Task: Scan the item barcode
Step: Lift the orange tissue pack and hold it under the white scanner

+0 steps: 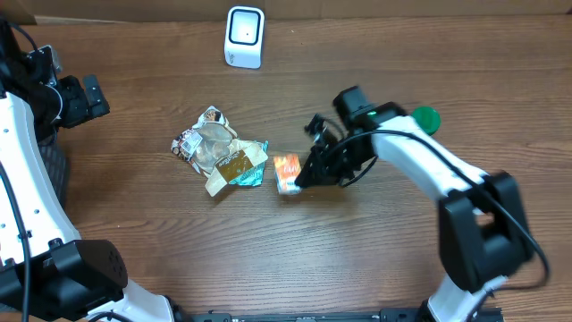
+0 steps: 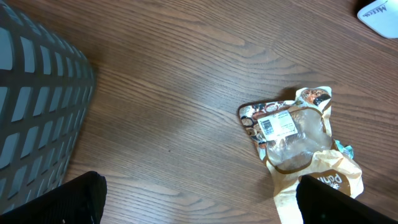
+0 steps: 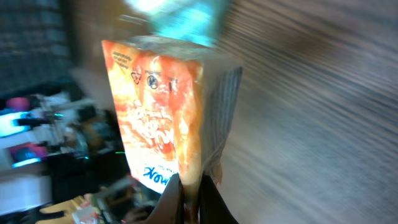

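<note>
Your right fingers point(image 3: 166, 208) are clenching the lower edge of the orange packet point(image 3: 161, 112); in the wrist view the packet is standing upright between them. From overhead, it is held up near the centre of the desk point(image 1: 357, 259), just beside the crumpled wrappers point(image 1: 219, 154). It is lifted off the desk. The white scanner point(image 1: 244, 37) is standing at the far edge, well apart from the packet. Your left fingers point(image 2: 62, 202) are hanging fully released above the desk, near a mesh basket point(image 2: 37, 93). A green object point(image 1: 425, 117) is lying beside the right arm.
</note>
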`<state>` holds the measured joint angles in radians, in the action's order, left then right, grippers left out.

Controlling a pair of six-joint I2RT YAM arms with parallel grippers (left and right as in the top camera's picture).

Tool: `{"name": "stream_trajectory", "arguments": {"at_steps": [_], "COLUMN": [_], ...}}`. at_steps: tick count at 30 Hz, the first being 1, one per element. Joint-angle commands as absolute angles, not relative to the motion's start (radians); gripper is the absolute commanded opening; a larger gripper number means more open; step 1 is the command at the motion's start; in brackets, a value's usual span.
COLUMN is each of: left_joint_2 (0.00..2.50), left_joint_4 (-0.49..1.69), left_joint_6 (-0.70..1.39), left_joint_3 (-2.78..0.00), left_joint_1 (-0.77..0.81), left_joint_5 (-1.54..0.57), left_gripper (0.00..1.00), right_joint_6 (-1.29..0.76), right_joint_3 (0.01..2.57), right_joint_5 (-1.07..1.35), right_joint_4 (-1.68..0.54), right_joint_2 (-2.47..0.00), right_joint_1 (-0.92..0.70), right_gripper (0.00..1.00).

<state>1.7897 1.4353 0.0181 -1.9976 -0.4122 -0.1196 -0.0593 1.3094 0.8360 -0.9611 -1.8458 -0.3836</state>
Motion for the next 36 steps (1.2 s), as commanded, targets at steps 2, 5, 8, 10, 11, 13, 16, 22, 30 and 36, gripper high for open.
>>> {"name": "stream_trajectory", "arguments": {"at_steps": [2,5,8,10,11,13,16,22,30,36], "left_joint_2": [1.793,1.793,1.793,1.793,1.793,1.793,1.793,1.793,1.793,1.793], "left_joint_4": [1.435,1.435,1.435,1.435,1.435,1.435,1.435,1.435,1.435,1.435], "left_joint_6": [-0.004,-0.004,-0.004,-0.004,-0.004,-0.004,-0.004,-0.004,-0.004,-0.004], "left_joint_3": [-1.996,-1.996,-1.996,-1.996,-1.996,-1.996,-1.996,-1.996,-1.996,-1.996], "left_joint_1": [-0.403,-0.403,-0.403,-0.403,-0.403,-0.403,-0.403,-0.403,-0.403,-0.403], "left_joint_5": [-0.123,-0.123,-0.123,-0.123,-0.123,-0.123,-0.123,-0.123,-0.123,-0.123], "left_gripper": [1.0,1.0,1.0,1.0,1.0,1.0,1.0,1.0,1.0,1.0], "right_joint_6": [-0.055,-0.056,-0.09,-0.133,-0.158,-0.222,-0.267,-0.27,-0.27,-0.349], "right_joint_3": [1.345,1.345,1.345,1.345,1.345,1.345,1.345,1.345,1.344,1.369], "right_joint_5": [1.096,1.316,1.498,1.547,1.56,1.569,1.569,1.569,1.458,0.941], "right_joint_4": [-0.933,-0.863,-0.796,-0.759,-0.737,-0.696,-0.676,-0.674,-0.676,-0.717], "right_joint_2": [-1.727,-1.684,-1.679,-1.679,-1.679,-1.679,-1.679,-1.679,-1.679,-1.68], "right_joint_1": [-0.327,-0.28,-0.25,-0.239,-0.233,-0.218,-0.21,-0.208,-0.209,-0.285], "right_gripper": [0.04,0.04,0.04,0.04,0.04,0.04,0.04,0.04,0.04,0.04]}}
